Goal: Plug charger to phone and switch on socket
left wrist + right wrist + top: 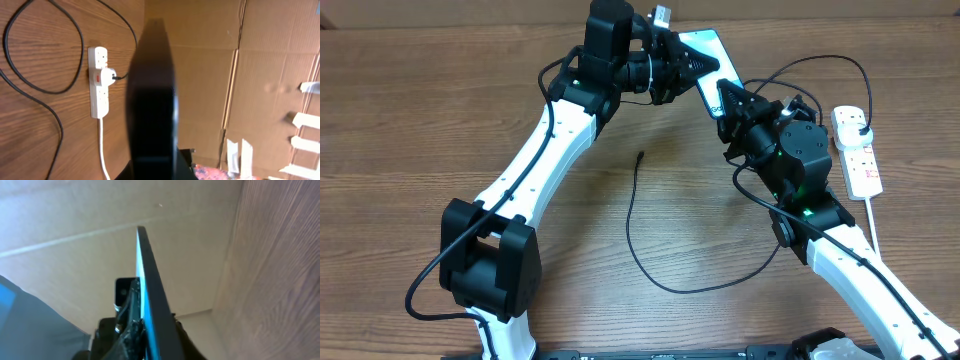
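Note:
The phone (pixel 708 45), with a light blue screen, is held up off the table at the back in my left gripper. My left gripper (pixel 682 62) is shut on its left side and my right gripper (pixel 732 103) is opening at its lower end. It shows edge-on in the left wrist view (pixel 152 90) and the right wrist view (pixel 150 285). The charger's connector tip (pixel 640 155) lies loose on the table, apart from the phone. Its black cable (pixel 650 275) loops round to a white plug (pixel 861 126) in the white socket strip (pixel 860 165), which also shows in the left wrist view (pixel 99 82).
The strip's thick white cord (pixel 875 225) runs toward the front right. The black cable passes under my right arm and arcs behind it (pixel 820 58). A cardboard wall (pixel 225 75) stands beyond the table's far edge.

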